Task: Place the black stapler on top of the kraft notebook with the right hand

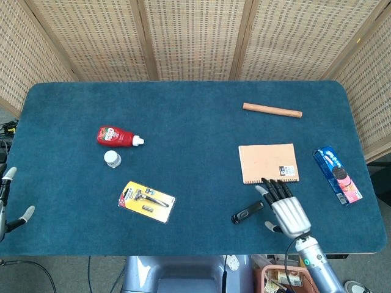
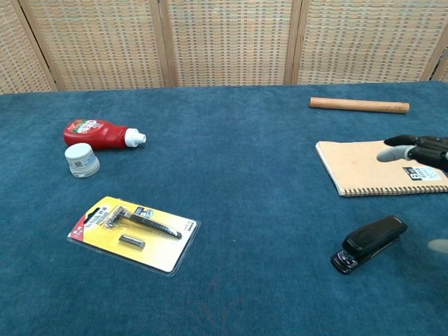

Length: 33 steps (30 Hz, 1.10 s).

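The black stapler lies flat on the blue table, just in front of the kraft notebook. My right hand hovers open just right of the stapler, fingers stretched toward the notebook's near edge, holding nothing. In the chest view only its fingertips enter from the right. My left hand shows at the far left edge of the head view, fingers apart and empty.
A wooden stick lies behind the notebook. A cookie packet sits at the right edge. On the left are a red bottle, a small white jar and a yellow razor pack.
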Motion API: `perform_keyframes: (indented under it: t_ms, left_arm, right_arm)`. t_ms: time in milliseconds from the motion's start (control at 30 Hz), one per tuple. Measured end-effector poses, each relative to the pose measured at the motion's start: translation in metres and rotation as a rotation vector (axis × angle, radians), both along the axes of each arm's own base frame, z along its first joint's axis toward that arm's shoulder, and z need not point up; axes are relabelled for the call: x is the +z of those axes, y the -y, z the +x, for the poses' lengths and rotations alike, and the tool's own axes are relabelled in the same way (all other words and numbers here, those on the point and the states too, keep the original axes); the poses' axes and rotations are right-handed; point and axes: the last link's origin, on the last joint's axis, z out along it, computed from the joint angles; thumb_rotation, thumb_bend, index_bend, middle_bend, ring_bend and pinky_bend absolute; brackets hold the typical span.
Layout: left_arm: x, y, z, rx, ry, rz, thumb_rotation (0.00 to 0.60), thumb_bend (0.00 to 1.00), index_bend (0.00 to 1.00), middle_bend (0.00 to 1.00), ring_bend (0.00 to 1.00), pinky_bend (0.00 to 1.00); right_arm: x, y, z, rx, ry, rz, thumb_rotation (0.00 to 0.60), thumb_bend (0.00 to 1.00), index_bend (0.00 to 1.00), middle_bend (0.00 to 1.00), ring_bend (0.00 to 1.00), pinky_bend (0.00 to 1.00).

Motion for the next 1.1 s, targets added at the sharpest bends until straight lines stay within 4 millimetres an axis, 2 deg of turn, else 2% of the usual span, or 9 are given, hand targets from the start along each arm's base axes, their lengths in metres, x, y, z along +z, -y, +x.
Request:
perform_keyframes:
  t_ms: [367,633,967,1100]
  left_arm:
    - [-0.002,-0.001,-0.001,0.002,-0.007,-0.007,0.6,0.21,0.03,0.0,0.0,0.0]
    - [-0.001,-0.001,-0.002,0.007,-0.001,-0.001,0.6,0.21,0.03,0.0,0.0,0.0]
    - [0.0,-0.001,-0.002,0.006,0.0,0.001,0.6,0.21,0.03,0.0,0.0,0.0]
    - [-0.001,-0.001,-0.002,0.006,-0.004,0.0,0.6,0.21,0.03,0.0,0.0,0.0]
  right_arm:
    - [-0.042,0.001,0.007,-0.02,-0.027,0.097,0.6,0.07,0.13,0.0,0.0,0.12]
    - [-0.059,0.008,0.01,-0.022,-0.041,0.129,0.6,0.07,0.21,0.0,0.0,0.17]
    - [-0.066,0.023,0.013,-0.006,-0.082,0.129,0.6,0.07,0.28,0.03,0.0,0.23]
    - [-0.066,0.028,0.013,-0.005,-0.097,0.128,0.6,0.07,0.33,0.08,0.0,0.26]
